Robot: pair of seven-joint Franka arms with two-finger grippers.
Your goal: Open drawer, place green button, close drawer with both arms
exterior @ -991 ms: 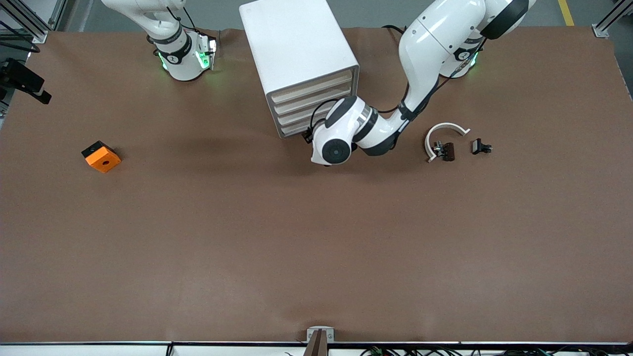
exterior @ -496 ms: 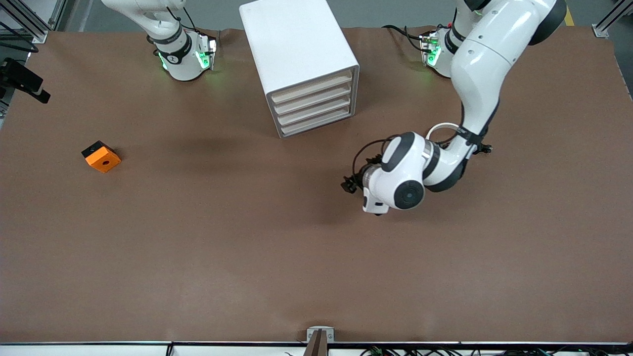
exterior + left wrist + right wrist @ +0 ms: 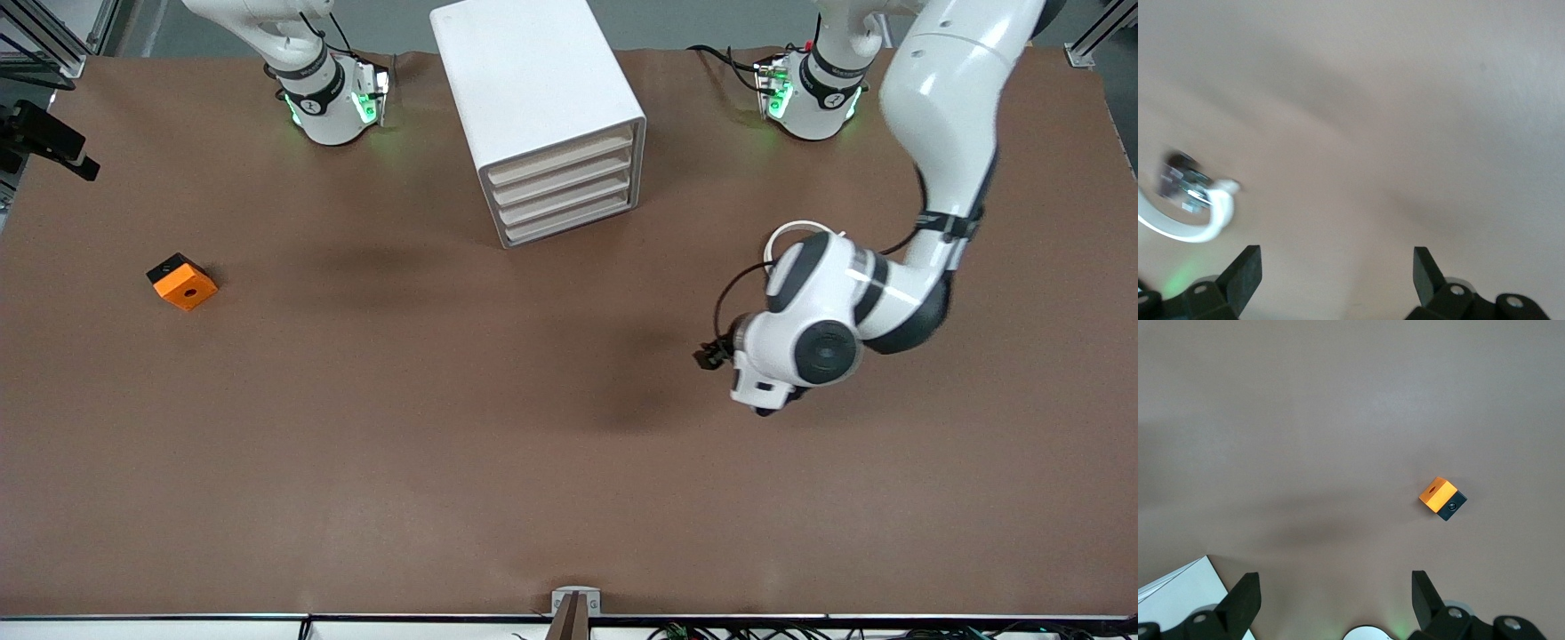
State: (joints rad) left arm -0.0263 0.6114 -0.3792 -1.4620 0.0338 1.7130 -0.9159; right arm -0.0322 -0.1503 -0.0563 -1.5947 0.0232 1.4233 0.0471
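The white drawer cabinet [image 3: 542, 98] stands at the back middle, and all its drawers [image 3: 564, 191] are shut. My left gripper [image 3: 1335, 267] is open and empty, in the air over bare table beside a white curved piece [image 3: 794, 228]. In the front view the left hand [image 3: 765, 387] hides its fingers. The left wrist view shows the curved piece [image 3: 1201, 227] with a small dark, blurred part [image 3: 1179, 181] against it. I cannot tell whether that part is the button. My right gripper [image 3: 1335, 587] is open and empty, high over the table, and waits.
An orange block with a round hole [image 3: 182, 283] lies toward the right arm's end of the table and also shows in the right wrist view [image 3: 1441, 499]. A corner of the cabinet [image 3: 1178, 593] shows there too. The left arm covers the small black clip.
My left arm has swung away from the drawer fronts toward its own end of the table and now hangs over the table by the white curved piece. The drawers stay shut.
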